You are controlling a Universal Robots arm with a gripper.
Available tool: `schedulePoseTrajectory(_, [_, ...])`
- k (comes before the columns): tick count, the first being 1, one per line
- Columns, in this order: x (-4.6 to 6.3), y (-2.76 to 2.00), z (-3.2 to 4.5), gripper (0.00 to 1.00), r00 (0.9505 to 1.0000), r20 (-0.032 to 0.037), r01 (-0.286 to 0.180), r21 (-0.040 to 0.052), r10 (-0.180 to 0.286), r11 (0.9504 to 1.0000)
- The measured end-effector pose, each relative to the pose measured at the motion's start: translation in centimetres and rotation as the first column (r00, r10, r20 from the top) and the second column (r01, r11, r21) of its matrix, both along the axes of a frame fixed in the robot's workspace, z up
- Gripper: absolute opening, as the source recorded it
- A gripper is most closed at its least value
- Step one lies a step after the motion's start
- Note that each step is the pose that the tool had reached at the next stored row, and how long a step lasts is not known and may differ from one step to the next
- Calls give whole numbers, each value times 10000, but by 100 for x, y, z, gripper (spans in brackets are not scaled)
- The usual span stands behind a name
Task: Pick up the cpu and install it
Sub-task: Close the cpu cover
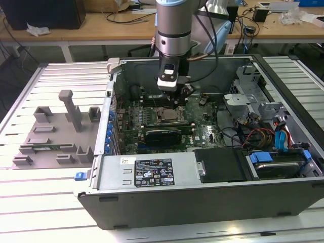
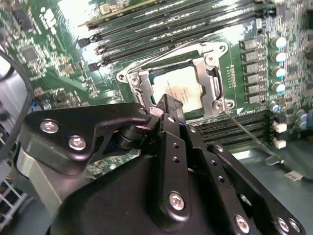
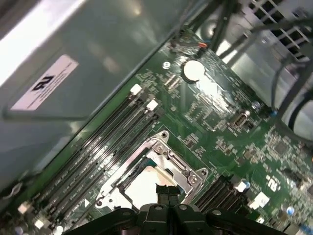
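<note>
The black metal claw, pinched narrow and holding nothing, hangs just over one edge of the square steel-framed socket, inside which the cpu lies flat, its smooth silvery plate seated level, probably so that the frame can clamp it.

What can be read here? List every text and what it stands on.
No text reads clearly.
Black label on the computer case outer wall: too small.
White sticker beside it: too small.
White label on the case's inner wall, first wrist view: blurred.
Print on the cpu, second wrist view: too faint.
</note>
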State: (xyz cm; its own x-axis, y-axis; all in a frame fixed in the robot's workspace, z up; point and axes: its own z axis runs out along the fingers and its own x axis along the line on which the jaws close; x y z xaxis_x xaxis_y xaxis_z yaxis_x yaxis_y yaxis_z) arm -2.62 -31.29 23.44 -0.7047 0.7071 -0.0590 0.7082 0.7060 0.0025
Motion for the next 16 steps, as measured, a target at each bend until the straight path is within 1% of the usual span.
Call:
schedulePoseTrajectory(2, [0,0,0,11,9994,0,-360,-6,360,9994])
schedulePoseTrajectory(3, [0,0,0,11,9975,-1,-703,-13,703,9975])
schedulePoseTrajectory(4, [0,0,0,11,9951,-1,-990,-19,990,9951])
schedulePoseTrajectory(7, [0,0,-1,11,9872,-3,-1596,-29,1596,9872])
schedulePoseTrajectory(8, [0,0,-1,11,9837,-3,-1799,-33,1799,9837])
schedulePoseTrajectory(9, [0,0,-1,11,9769,-4,-2136,-39,2136,9769])
schedulePoseTrajectory(10, [0,0,-1,11,9716,-5,-2364,-43,2364,9716])
schedulePoseTrajectory(12, [0,0,-1,11,9622,-7,-2723,-50,2723,9622])
schedulePoseTrajectory(15, [0,0,-2,11,9456,-13,-3253,-70,3253,9456])
schedulePoseTrajectory(16, [0,0,-2,11,9373,-18,-3484,-85,3484,9373])
